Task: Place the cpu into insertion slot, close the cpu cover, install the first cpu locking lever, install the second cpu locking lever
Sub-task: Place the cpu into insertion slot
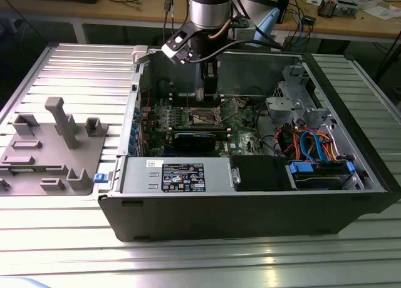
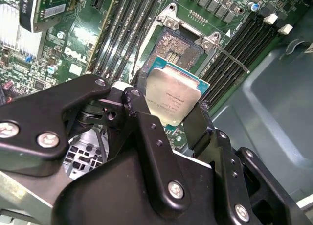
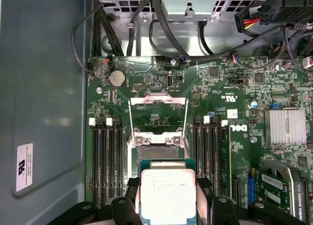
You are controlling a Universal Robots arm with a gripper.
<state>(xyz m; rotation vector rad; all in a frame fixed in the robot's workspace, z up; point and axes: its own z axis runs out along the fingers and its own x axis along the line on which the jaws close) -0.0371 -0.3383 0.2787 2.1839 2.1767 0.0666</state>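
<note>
the tool (image 2: 168, 113) is clenched on the cpu (image 2: 174, 99), one black finger (image 2: 133, 101) on each of two opposite edges, with the silver top facing the wrist cameras. in the exterior view the tool (image 1: 210, 87) hangs inside the open computer case (image 1: 250, 203), which sits on the desk (image 1: 75, 69), over the green circuit board (image 1: 241, 122).

the relation that matters: the insertion slot (image 3: 159, 153) lies below the chip and partly beyond it. in the first wrist view the cpu (image 3: 167, 195) hides part of the slot, and the uncovered part lies between the chip and the cpu cover (image 3: 157, 101), which is swung open on the slot's far side. the chip's edges look roughly parallel to the slot's rim and to the memory slots (image 3: 106, 161) on either side, so i judge the turn about right. i cannot tell how high the chip is above the slot.
</note>
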